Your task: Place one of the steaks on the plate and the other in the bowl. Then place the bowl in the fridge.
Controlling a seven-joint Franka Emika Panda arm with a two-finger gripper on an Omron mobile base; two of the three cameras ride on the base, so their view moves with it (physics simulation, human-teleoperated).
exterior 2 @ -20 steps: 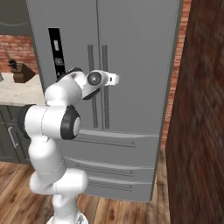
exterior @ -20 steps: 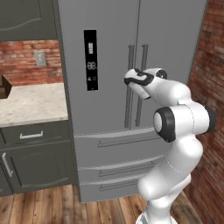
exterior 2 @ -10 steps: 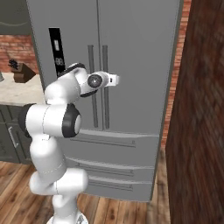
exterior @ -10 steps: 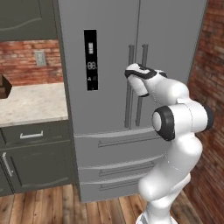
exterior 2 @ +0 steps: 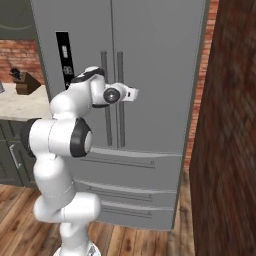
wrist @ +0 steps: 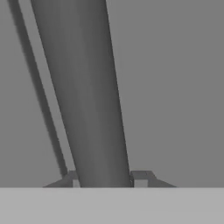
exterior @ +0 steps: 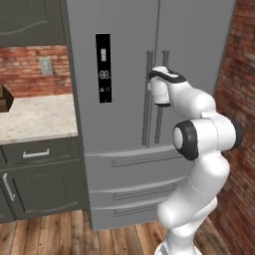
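- At the far left of the left base view, a pale stone counter [exterior: 35,117] sits on dark-grey cabinets [exterior: 40,182], with a red brick wall [exterior: 30,69] and a wall socket [exterior: 46,65] behind it.
- A brown object [exterior: 5,98] sits at the left edge of that counter; what it is cannot be told.
- Next to the right stands the fridge [exterior: 124,50], tall and grey, both upper doors shut and three drawers below them.
- Its black display panel [exterior: 103,67] is on the left door, left of the two long handles at the door seam.
- The left door handle [exterior: 147,99] and the right door handle [exterior: 162,97] run upright, just beside each other.
- The gripper [exterior: 160,102] is up against those handles at mid-height, with the white arm [exterior: 204,134] bending back to the lower right.
- In the right base view the hand reaches from the left to the same handles, its tips hidden behind the wrist.
- In the hand view a thick grey bar [wrist: 87,96], one of the fridge handles, runs tilted from top to bottom between the two fingertips [wrist: 141,177], one tip pressed on each side: the hand is closed around the bar.
- Which of the two handles it grips cannot be told for certain.
- A brick wall [exterior: 241,74] stands right of the fridge, and a wooden floor [exterior: 74,234] runs below.
- The steaks, plate and bowl cannot be made out.
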